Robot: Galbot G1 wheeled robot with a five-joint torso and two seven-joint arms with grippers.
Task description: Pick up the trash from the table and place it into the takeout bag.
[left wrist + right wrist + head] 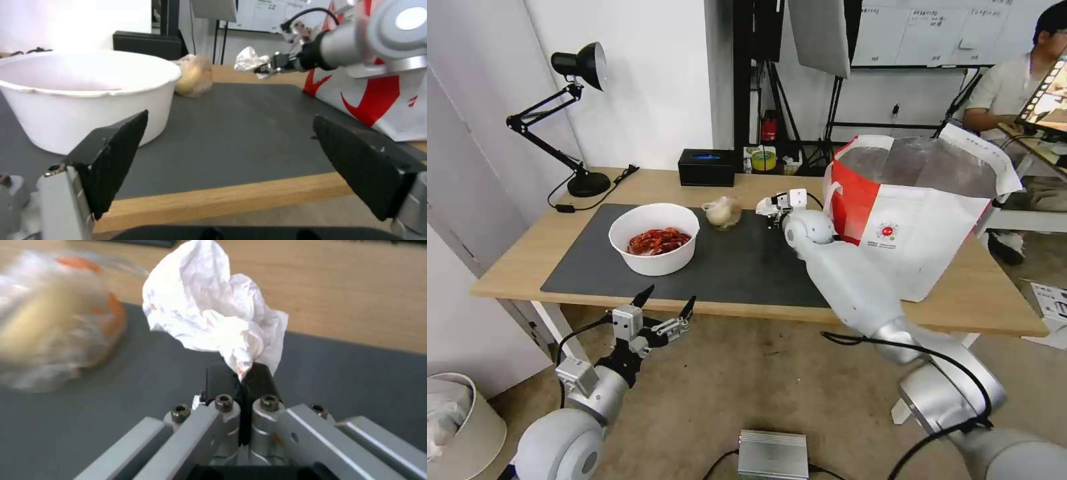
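Right gripper: head view, arm stretched forward over the dark mat, black fingers pinched on a crumpled white tissue, just beside the takeout bag, a white-and-red tote with foil lining standing on the wood table. White round bowl of red shells sits on the mat; small clear bag with beige lump lies between bowl and tissue.

Left gripper: low before the table's near edge, jaws spread wide, holding nothing.

Left wrist view: black pads apart; bowl ahead, smooth plastic; right gripper beyond, tissue in it.

Right wrist view: tissue wrinkled, faintly orange-stained, clamped between closed fingers; clear bag blurred beside it.
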